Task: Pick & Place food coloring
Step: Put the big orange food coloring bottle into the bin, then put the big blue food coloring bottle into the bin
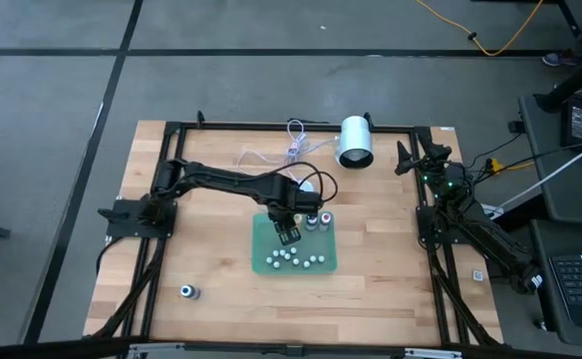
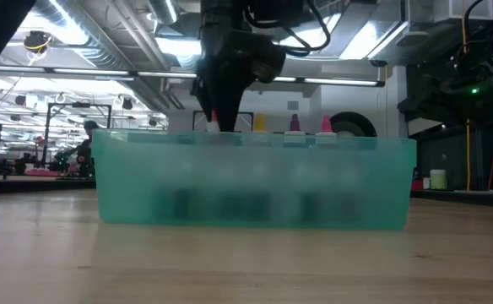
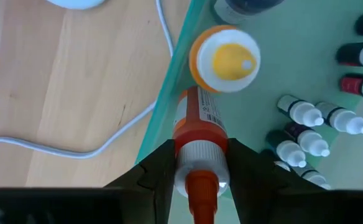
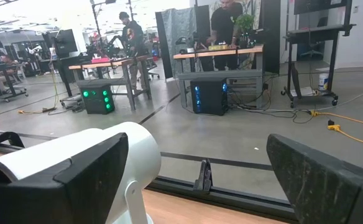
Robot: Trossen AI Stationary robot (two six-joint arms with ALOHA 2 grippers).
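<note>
orange-capped food coloring bottle with unreadable small print on its label, clamped in the left gripper over the green tray's far-left edge, other bottles lying inside, right gripper wide apart at the table's right edge

L end effector clamped, R wide

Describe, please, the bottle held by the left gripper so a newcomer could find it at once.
Find the green tray mid-table. At its far-left edge the left gripper is shut on an orange-topped bottle, beside an upright yellow-capped bottle. The small bottles nearby lie loose; only this one is gripped.
</note>
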